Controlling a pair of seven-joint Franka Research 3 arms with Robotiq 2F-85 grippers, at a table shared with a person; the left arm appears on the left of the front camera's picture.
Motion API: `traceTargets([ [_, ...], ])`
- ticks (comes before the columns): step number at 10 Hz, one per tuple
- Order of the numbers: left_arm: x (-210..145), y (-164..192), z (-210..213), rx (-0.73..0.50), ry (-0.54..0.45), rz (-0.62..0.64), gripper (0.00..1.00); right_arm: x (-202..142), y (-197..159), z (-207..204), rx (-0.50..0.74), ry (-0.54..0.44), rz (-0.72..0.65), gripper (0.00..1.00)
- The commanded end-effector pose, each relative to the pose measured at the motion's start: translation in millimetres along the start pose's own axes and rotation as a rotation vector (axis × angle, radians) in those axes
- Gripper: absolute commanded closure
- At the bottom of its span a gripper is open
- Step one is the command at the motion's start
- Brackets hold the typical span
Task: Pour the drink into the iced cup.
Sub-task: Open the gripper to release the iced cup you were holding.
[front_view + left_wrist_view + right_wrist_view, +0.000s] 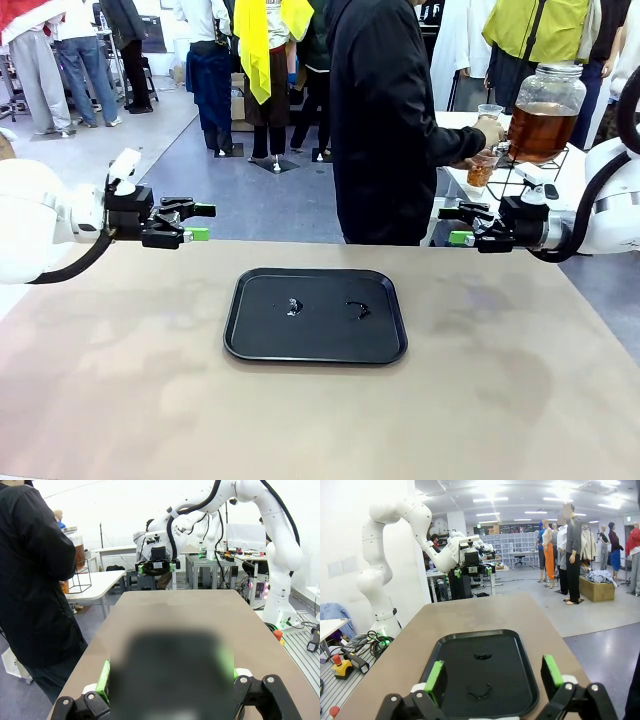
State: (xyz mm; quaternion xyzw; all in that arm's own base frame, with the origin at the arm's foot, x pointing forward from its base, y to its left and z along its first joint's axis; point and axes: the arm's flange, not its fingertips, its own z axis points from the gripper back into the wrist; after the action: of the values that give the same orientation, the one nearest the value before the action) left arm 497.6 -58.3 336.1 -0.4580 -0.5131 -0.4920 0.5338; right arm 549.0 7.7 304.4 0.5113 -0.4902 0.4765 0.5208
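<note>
Brown worktop (120, 400) fills the foreground, with a black tray (315, 314) laid at its middle. At the left, the left end effector (198, 222) is held above the worktop with fingers apart and nothing between them. Beyond the far edge, a cup (481, 169) is held by a person's hand (490, 131) at the spigot of the glass jar (545, 112) containing the drink (540, 131), on a side table. The right end effector (455, 224) is likewise spread and unladen. The jar is judged heavy, smooth and fragile; the cup is best grasped around its wall.
</note>
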Motion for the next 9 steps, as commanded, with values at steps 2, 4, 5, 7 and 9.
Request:
traceTargets([
  [2, 1.9, -0.7, -1.5, 0.004, -0.006, -0.002, 0.00, 2.5, -1.0, -3.0, 0.002, -0.001, -0.002, 0.00],
  [4, 1.9, -0.7, -1.5, 0.004, -0.006, -0.002, 0.00, 2.5, -1.0, -3.0, 0.002, -0.001, -0.002, 0.00],
  [5, 1.9, -0.7, -1.5, 0.004, -0.006, -0.002, 0.00, 2.5, -1.0, -3.0, 0.002, -0.001, -0.002, 0.00],
  [7, 1.9, -0.7, -1.5, 0.004, -0.006, -0.002, 0.00, 2.5, -1.0, -3.0, 0.002, -0.001, -0.002, 0.00],
  [9, 1.9, -0.7, -1.5, 0.004, -0.006, -0.002, 0.00, 2.5, -1.0, -3.0, 0.002, -0.001, -0.002, 0.00],
])
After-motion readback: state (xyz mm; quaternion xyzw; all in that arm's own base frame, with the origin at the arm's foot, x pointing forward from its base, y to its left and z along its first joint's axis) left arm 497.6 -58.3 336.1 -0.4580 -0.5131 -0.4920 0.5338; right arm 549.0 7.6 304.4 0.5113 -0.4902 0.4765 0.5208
